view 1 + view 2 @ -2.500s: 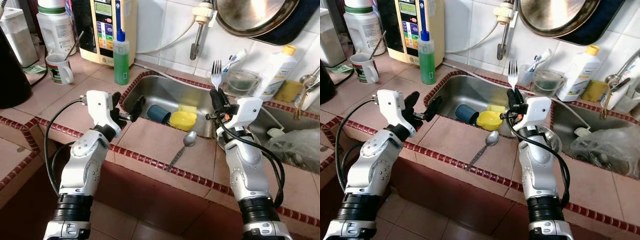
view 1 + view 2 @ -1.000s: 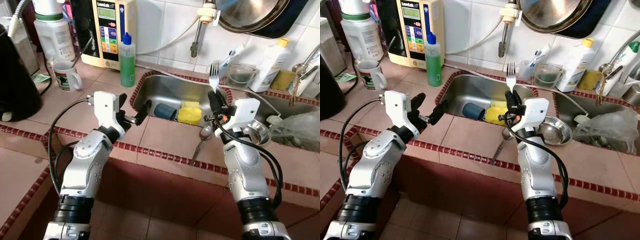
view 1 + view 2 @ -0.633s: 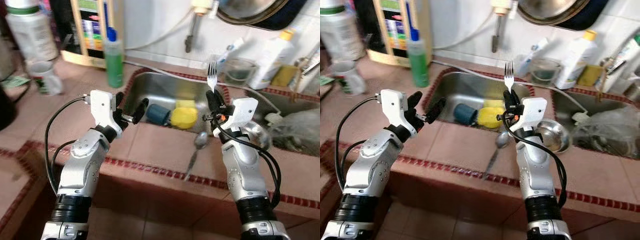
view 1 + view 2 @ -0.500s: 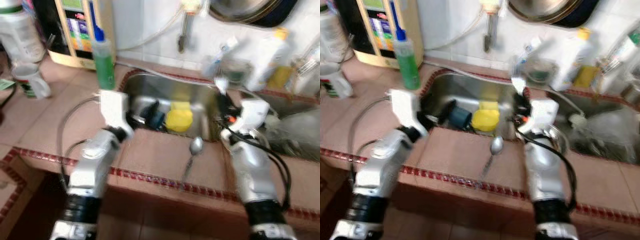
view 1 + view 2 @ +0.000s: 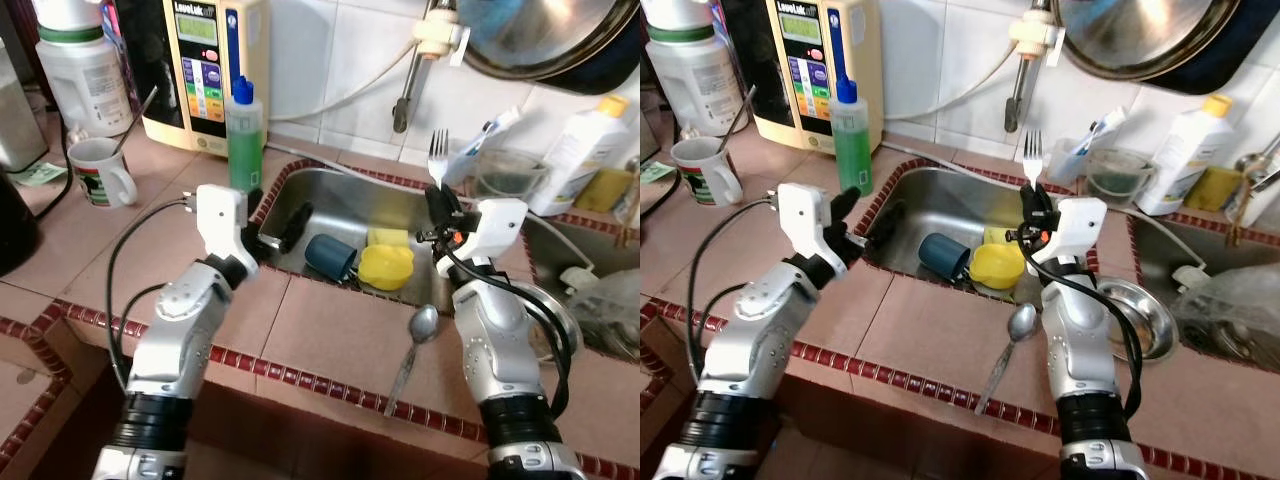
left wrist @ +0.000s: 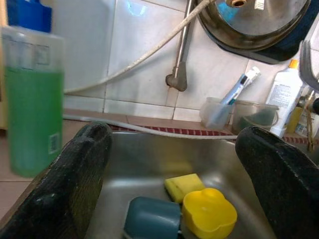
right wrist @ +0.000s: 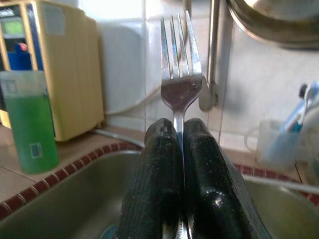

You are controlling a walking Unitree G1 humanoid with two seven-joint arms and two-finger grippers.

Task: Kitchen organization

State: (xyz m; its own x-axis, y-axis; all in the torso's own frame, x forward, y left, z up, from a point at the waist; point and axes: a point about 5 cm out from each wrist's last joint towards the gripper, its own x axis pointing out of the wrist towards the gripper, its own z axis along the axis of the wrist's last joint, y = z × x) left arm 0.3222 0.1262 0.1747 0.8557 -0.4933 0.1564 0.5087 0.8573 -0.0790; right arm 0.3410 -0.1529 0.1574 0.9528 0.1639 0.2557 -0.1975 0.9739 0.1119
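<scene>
While clamped upright in right gripper (image 5: 1032,205) — fork (image 5: 1031,152), tines above sink (image 5: 940,205)

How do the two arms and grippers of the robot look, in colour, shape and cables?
Both arms are silver with rounded segments and black ribbed bands near the base. Each wrist carries a white boxy housing. The left gripper and right gripper have long black fingers of rough texture. A black cable loops beside each arm. The right wrist shows a small orange mark.

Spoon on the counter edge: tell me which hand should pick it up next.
Left. The left hand is open and free, while the right hand is shut on the fork. The spoon lies between both arms.
</scene>
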